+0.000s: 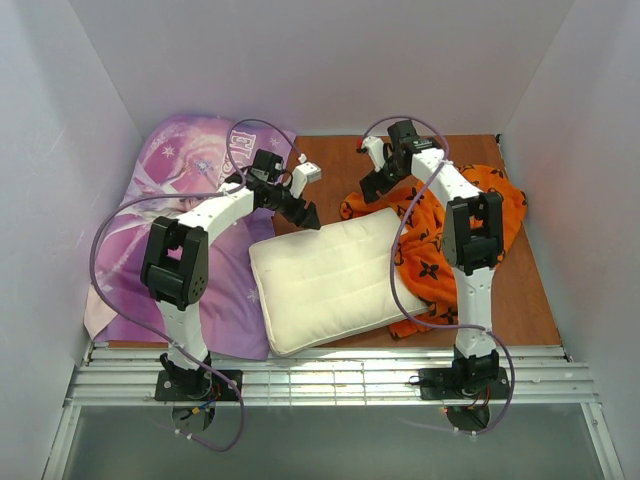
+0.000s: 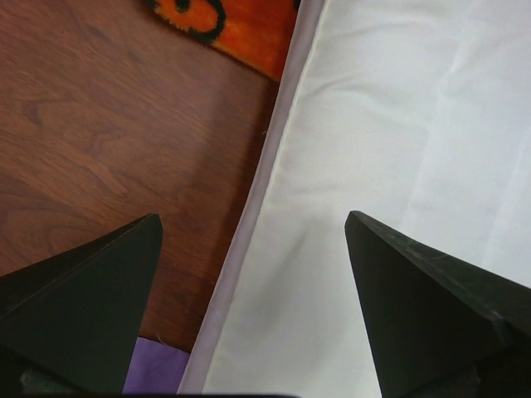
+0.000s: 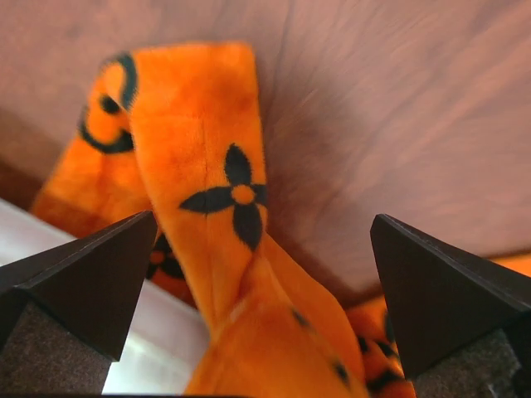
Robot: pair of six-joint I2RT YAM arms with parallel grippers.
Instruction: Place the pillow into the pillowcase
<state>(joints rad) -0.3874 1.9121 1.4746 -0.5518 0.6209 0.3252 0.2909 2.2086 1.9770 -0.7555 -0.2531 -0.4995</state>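
The cream-white pillow [image 1: 335,280] lies flat in the middle of the table. The orange pillowcase [image 1: 440,235] with black motifs lies crumpled at its far right, partly under the right arm. My left gripper [image 1: 308,216] is open over the middle of the pillow's far edge; in the left wrist view the pillow's stitched edge [image 2: 274,166] runs between its spread jaws. My right gripper [image 1: 370,188] is open over the pillowcase's far left edge; in the right wrist view a raised fold of the pillowcase [image 3: 224,207] lies between the jaws, not gripped.
A purple princess-print fabric [image 1: 185,190] covers the left side of the table, its corner showing in the left wrist view [image 2: 158,369]. White walls enclose the brown wooden table [image 1: 330,155] on three sides. A metal rail [image 1: 330,375] runs along the near edge.
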